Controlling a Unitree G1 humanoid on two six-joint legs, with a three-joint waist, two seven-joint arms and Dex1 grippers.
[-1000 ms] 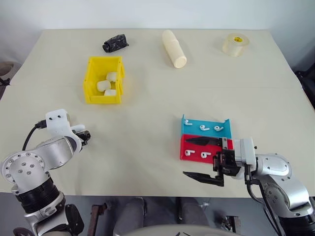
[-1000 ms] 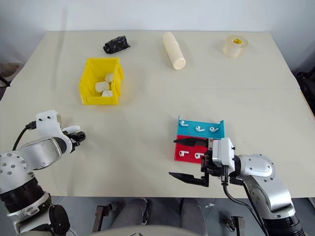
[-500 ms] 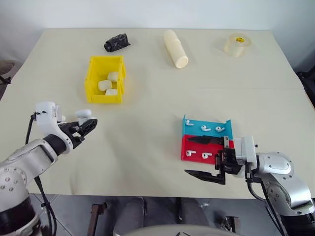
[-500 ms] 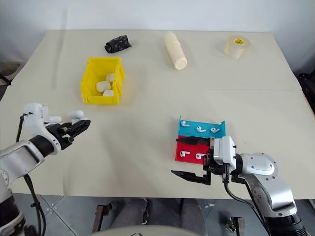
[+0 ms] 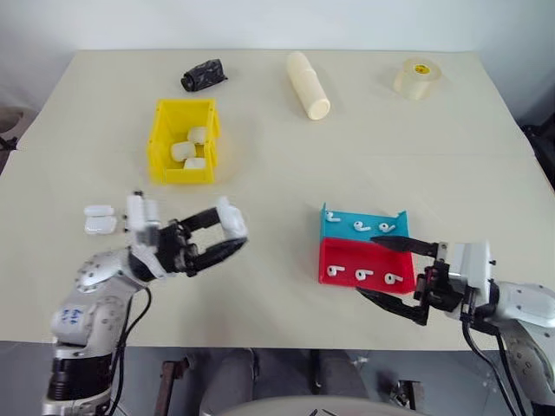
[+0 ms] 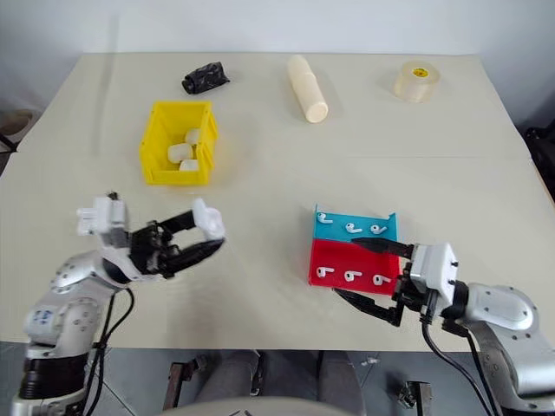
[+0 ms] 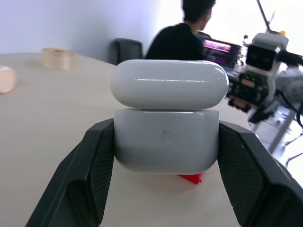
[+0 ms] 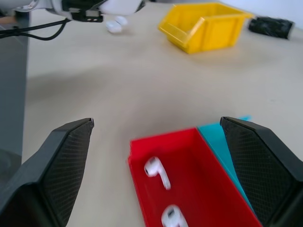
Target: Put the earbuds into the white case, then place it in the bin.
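My left gripper [image 5: 227, 230] is shut on the white case [image 7: 165, 142], held above the table's front left. Its lid [image 7: 169, 84] stands open. Several earbuds lie in two trays at the front right: some in the blue tray [image 5: 360, 227], some in the red tray [image 5: 364, 276]. My right gripper [image 5: 366, 265] is open, its fingers reaching over the red tray's right end with nothing between them. The yellow bin [image 5: 182, 173] sits at the left middle of the table with white cases inside.
Another white case [image 5: 98, 221] lies on the table left of my left arm. At the far edge are a black object [image 5: 203, 74], a cream cylinder [image 5: 308, 85] and a tape roll [image 5: 415, 78]. A person [image 7: 187, 33] sits beyond the table.
My left gripper has swung right and a little up with the case, turning toward the trays. The right gripper has drawn back to the right, still open.
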